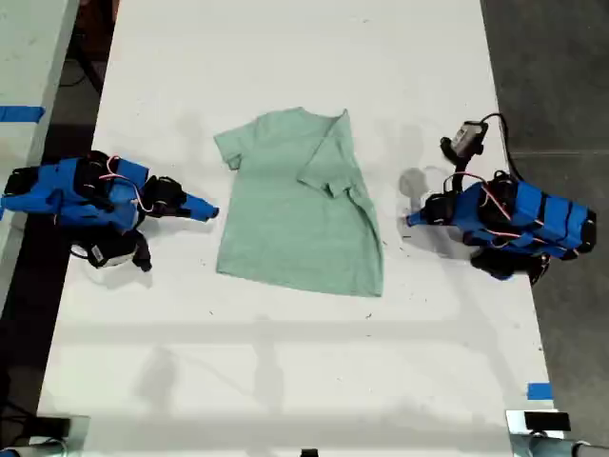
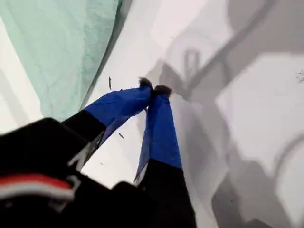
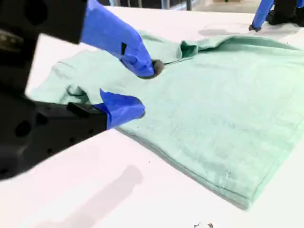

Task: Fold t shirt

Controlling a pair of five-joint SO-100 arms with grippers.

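**Shirt flat on desk, one sleeve folded in, both grippers off it**

The t shirt point(image 1: 295, 205) lies spread in the middle of the white desk point(image 1: 285, 362), collar toward the far edge in the exterior view and hem toward the near edge. The sleeve point(image 1: 328, 157) on the exterior view's right is folded in over the body. The other sleeve point(image 1: 228, 148) lies out flat.

My first gripper point(image 1: 411, 220) is on the exterior view's right, low over bare desk and near the shirt's edge without touching it. In the first wrist view its jaws are pressed together at the tips point(image 2: 154, 90) with nothing between them, and the shirt point(image 2: 61, 47) lies off to one side.

My second gripper point(image 1: 211, 211) is on the exterior view's left, just beside the shirt's edge below the flat sleeve. In the second wrist view its jaws stand apart point(image 3: 145, 89) and hold nothing. The upper fingertip point(image 3: 152, 69) shows against the cloth point(image 3: 213, 104). The lower one point(image 3: 133, 108) is at the shirt's near edge, but I cannot tell whether it touches.
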